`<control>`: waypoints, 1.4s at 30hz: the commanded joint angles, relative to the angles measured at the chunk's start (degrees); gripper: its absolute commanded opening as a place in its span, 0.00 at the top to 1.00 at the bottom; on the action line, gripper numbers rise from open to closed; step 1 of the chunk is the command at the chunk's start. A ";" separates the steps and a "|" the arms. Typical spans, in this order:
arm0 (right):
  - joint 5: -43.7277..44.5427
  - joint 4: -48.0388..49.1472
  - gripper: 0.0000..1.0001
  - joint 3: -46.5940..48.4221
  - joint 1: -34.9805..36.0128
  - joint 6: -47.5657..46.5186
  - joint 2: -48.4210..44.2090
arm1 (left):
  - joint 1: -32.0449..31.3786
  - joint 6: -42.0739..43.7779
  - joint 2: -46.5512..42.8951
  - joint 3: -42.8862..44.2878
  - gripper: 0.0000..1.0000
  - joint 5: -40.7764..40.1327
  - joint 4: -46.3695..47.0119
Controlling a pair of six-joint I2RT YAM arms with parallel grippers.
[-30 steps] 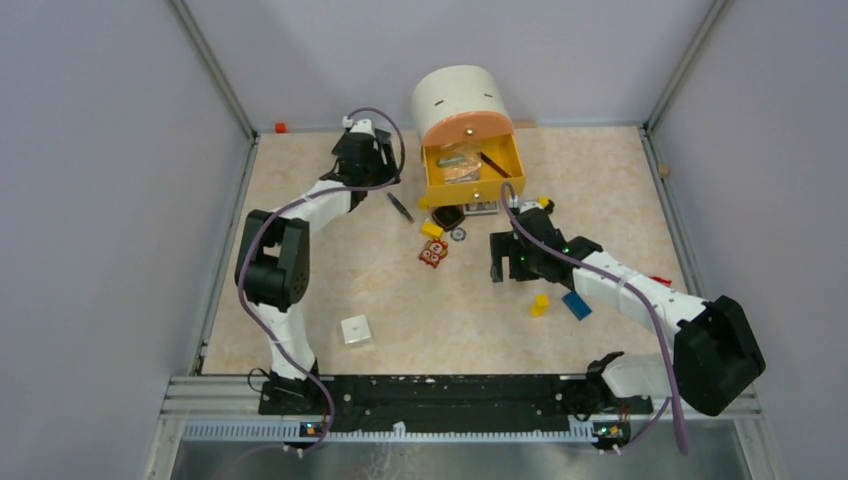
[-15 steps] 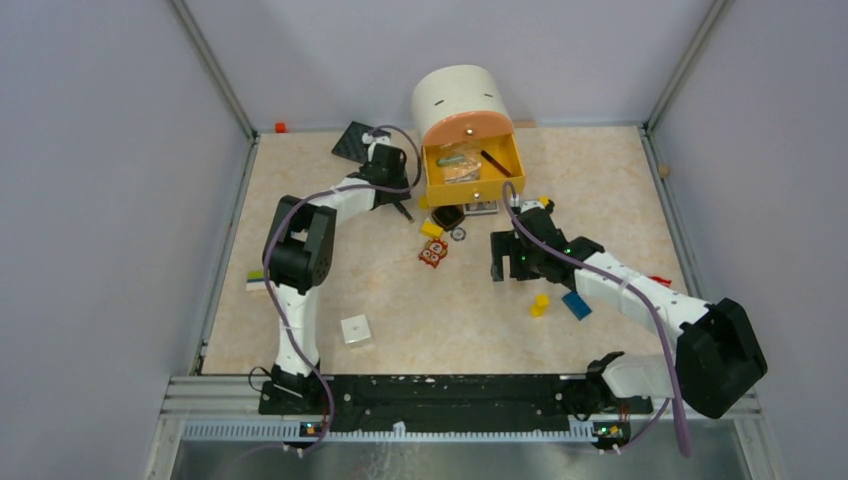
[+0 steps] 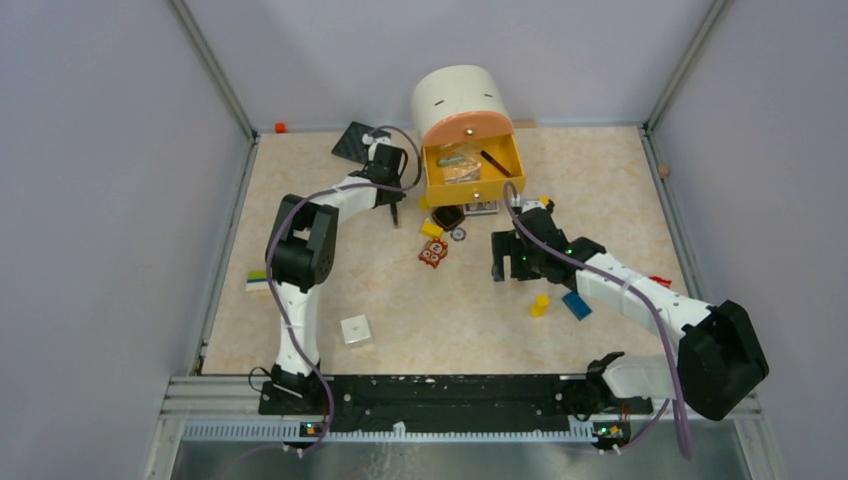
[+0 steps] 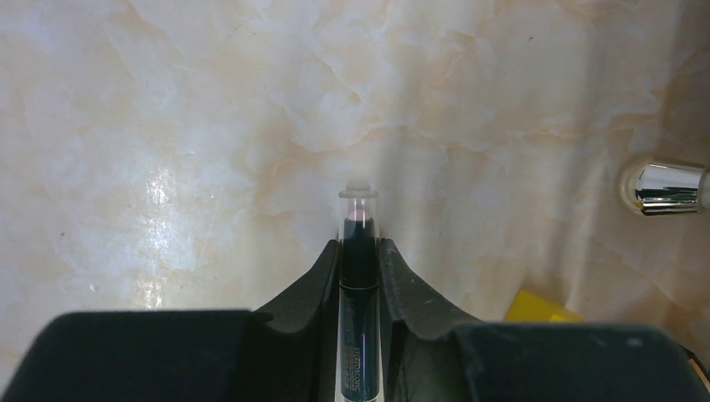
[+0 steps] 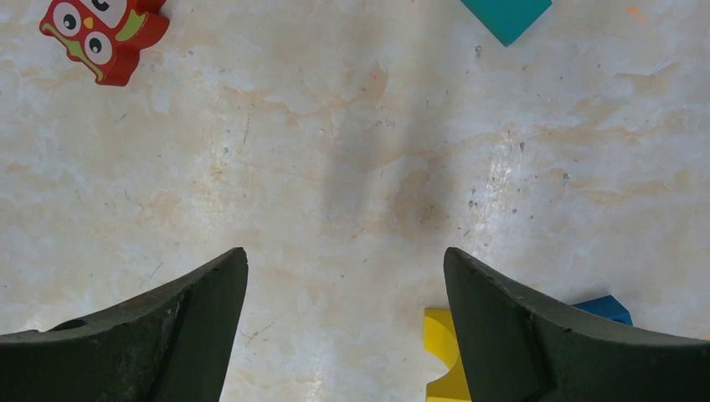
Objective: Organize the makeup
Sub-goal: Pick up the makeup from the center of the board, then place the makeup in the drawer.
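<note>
My left gripper (image 4: 359,247) is shut on a thin dark-green pencil (image 4: 358,276) with a clear cap and a pink tip, held low over the marble table. In the top view that gripper (image 3: 393,205) is just left of the yellow drawer (image 3: 505,160), which holds a clear pouch (image 3: 458,165) and a dark-red pencil (image 3: 493,158). A black square compact (image 3: 355,140) lies at the back behind the left arm. A silver metal tool (image 4: 666,186) lies to the pencil's right. My right gripper (image 5: 345,255) stands open over bare table, with nothing between its fingers.
A red owl block (image 3: 433,253), a yellow block (image 3: 432,229) and a black round item (image 3: 448,216) lie in front of the drawer. A yellow block (image 5: 442,356) and a blue block (image 5: 603,308) sit by my right fingers. A white cube (image 3: 355,329) sits near front.
My left arm lowered to the pencil beside the drawer, and its jaws closed on it. The black compact is now uncovered. The right arm has not moved.
</note>
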 commanded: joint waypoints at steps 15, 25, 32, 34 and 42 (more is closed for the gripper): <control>5.40 -2.06 0.16 0.49 -0.40 2.51 -7.93 | 0.17 14.32 -26.78 -8.22 0.95 -1.45 3.72; 14.80 -5.25 0.16 0.85 -0.40 7.45 -17.70 | -5.49 34.84 -42.39 -17.44 0.96 30.52 24.58; 20.57 -5.17 0.16 -1.10 -0.40 11.50 -29.47 | -13.84 52.82 -33.00 -8.92 1.00 36.63 23.95; 20.96 -5.12 0.16 -1.53 -0.40 11.59 -32.33 | -14.89 57.84 -28.08 -2.48 1.00 39.64 18.12; 21.78 -5.71 0.15 -3.00 -0.40 8.66 -41.12 | -18.13 70.49 -9.68 18.57 0.98 37.55 1.82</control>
